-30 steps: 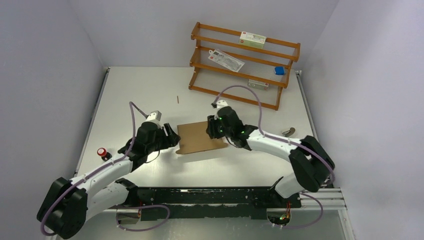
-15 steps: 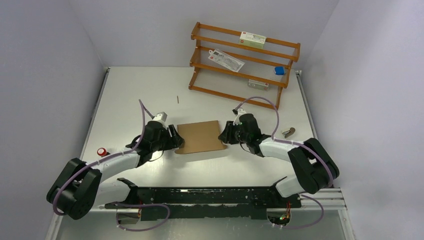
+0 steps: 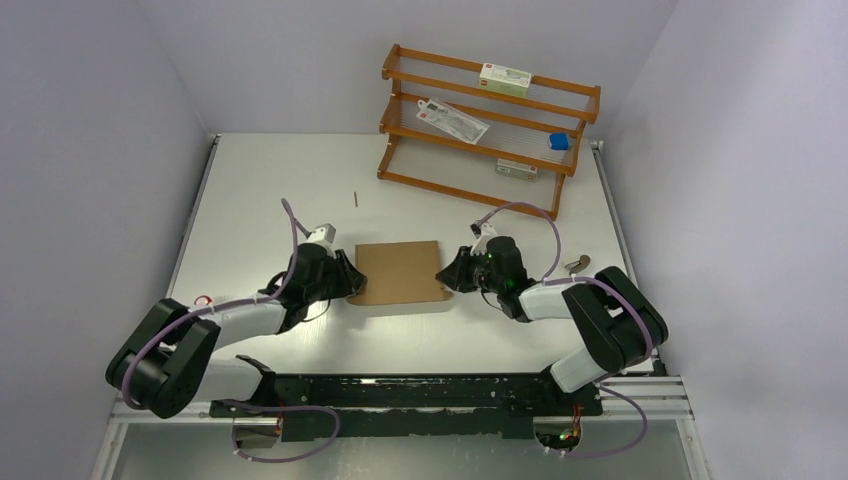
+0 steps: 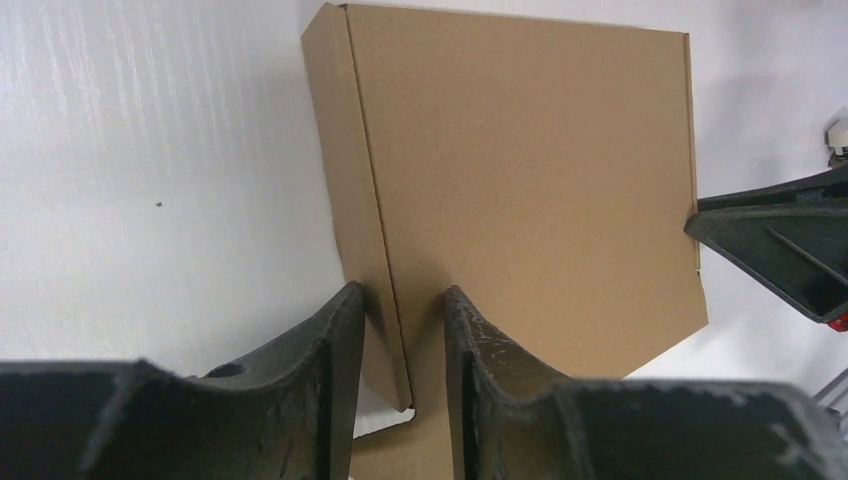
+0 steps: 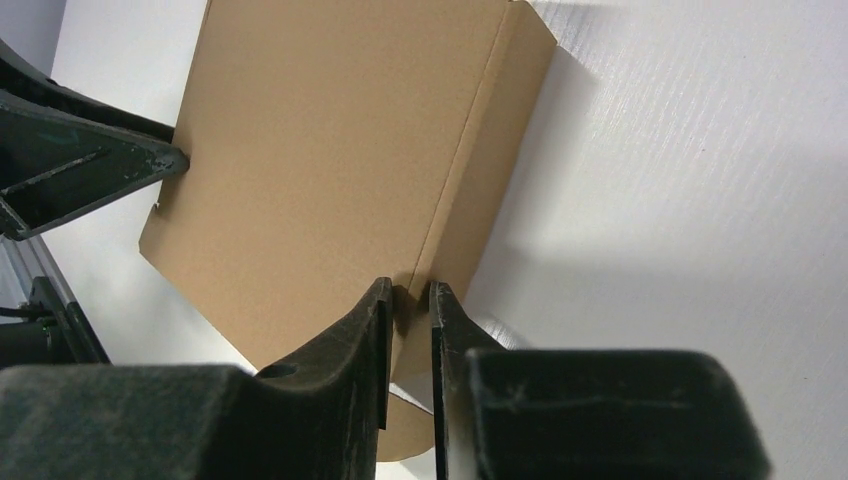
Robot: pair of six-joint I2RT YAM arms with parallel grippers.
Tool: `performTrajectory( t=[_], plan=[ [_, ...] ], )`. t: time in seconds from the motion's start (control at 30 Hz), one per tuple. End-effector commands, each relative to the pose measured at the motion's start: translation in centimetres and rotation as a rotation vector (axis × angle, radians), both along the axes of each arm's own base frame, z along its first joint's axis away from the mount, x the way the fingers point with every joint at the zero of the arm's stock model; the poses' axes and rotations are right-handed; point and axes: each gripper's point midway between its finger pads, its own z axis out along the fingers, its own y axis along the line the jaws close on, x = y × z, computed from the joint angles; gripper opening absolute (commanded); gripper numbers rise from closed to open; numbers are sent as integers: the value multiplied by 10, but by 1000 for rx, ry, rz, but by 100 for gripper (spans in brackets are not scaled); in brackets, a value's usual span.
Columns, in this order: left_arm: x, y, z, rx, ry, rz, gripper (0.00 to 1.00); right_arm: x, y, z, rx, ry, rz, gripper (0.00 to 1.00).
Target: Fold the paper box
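Wooden rack (image 3: 465, 195) at far right of white worktop (image 3: 280, 180): white-green carton (image 3: 505, 76) on top shelf, flat packet (image 3: 452, 118) and small blue item (image 3: 559, 142) on the middle one. Paper box (image 3: 400, 272) lies flat mid-worktop, between both arms. Left gripper (image 4: 398, 300) part-open, fingers astride the box's left edge fold. Right gripper (image 5: 408, 290) pinched on the right edge. Pale walls on three sides.
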Motion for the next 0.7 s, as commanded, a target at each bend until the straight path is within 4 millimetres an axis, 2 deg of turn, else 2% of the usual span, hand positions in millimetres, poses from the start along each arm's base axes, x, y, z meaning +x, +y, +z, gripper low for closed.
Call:
performTrajectory(
  t=[0.0, 0.13, 0.3, 0.5, 0.67],
  plan=[
    [-16, 21, -37, 131, 78, 7, 32, -24, -16, -37, -107, 119, 9, 15],
    [-8, 16, -31, 111, 56, 12, 33, -12, -5, -14, -58, 79, 19, 17],
    [5, 15, -23, 108, 17, 15, 34, 6, 3, 9, -9, 51, 2, 31],
    [6, 16, -31, 108, 29, 10, 35, 5, 9, 0, 13, 90, 18, 38],
    [0, 19, -44, 114, 53, 12, 35, -4, -3, -30, -52, 156, -13, 35]
  ],
)
